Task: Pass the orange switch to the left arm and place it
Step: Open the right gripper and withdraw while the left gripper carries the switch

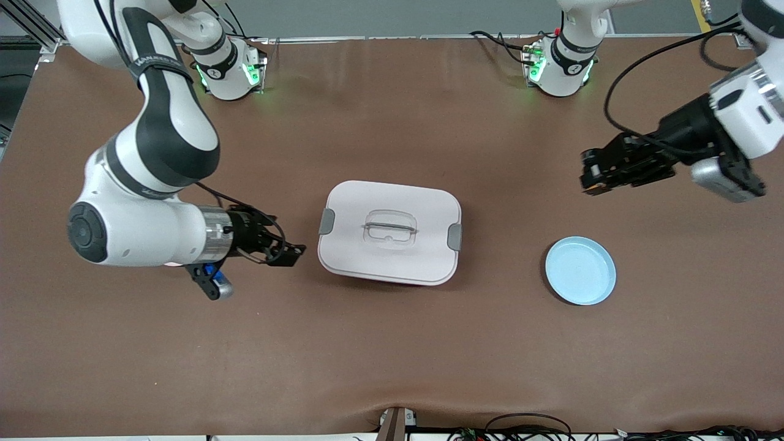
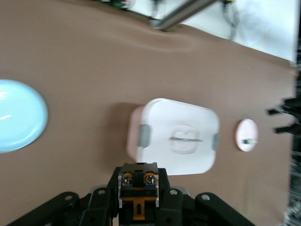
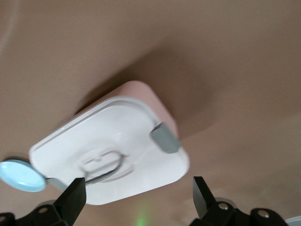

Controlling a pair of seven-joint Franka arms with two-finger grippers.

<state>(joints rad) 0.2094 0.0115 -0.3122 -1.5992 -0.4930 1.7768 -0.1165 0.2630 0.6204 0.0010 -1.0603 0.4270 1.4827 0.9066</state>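
Two arms work a brown table [image 1: 392,361] carrying one white box [image 1: 390,231], one blue plate [image 1: 580,270] and one pink plate [image 2: 246,132]. The pink plate lies toward the right arm's end of the box and holds one small pale part with a green tip [image 2: 250,141]. The single orange switch [image 2: 137,186] is off the table, clamped in the left gripper [image 1: 591,174]. That gripper hangs over bare table at the left arm's end, well apart from the box and not above the blue plate. The right gripper [image 1: 293,251] sits high, just off to the side of the box, its fingers [image 3: 73,200] spread and holding nothing.
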